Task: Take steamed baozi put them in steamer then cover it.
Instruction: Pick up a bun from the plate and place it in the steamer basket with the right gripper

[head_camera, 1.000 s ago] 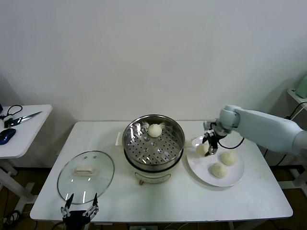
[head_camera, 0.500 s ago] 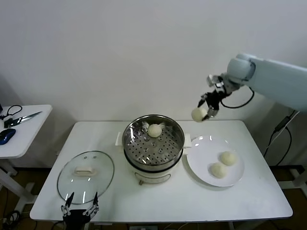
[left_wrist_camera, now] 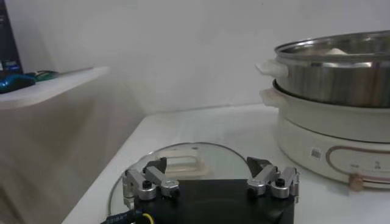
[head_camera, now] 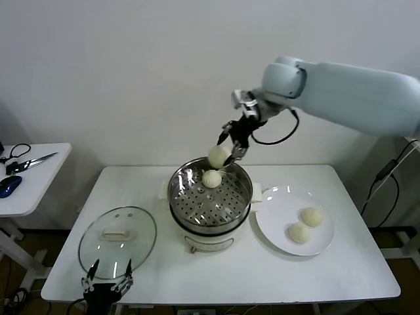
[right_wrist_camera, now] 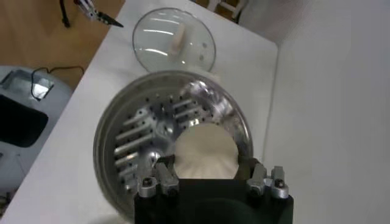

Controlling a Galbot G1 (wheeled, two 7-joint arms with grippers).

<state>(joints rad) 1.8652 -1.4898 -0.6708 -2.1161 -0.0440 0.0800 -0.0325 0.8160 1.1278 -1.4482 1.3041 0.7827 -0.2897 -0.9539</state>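
Observation:
My right gripper (head_camera: 224, 149) hangs over the far rim of the steamer (head_camera: 197, 216), shut on a cream-white baozi (head_camera: 217, 156). In the right wrist view that baozi (right_wrist_camera: 205, 152) fills the space between the jaws, with the perforated tray (right_wrist_camera: 143, 137) below it. A second baozi (head_camera: 211, 178) lies at the back of the tray. Two more baozi (head_camera: 312, 216) (head_camera: 299, 232) rest on the white plate (head_camera: 275, 210). The glass cover (head_camera: 117, 239) lies flat on the table left of the steamer. My left gripper (head_camera: 107, 283) waits open at the table's front edge, just before the cover (left_wrist_camera: 183, 161).
A small side table (head_camera: 29, 180) at the left holds scissors (head_camera: 29, 161) and a blue mouse (head_camera: 9, 186). The steamer's cream base (left_wrist_camera: 332, 140) stands close beside the left gripper's view. The white wall rises right behind the table.
The right gripper lifted a baozi off the plate, carried it up and leftward, and now holds it above the steamer's back rim. The left arm stayed where it was.

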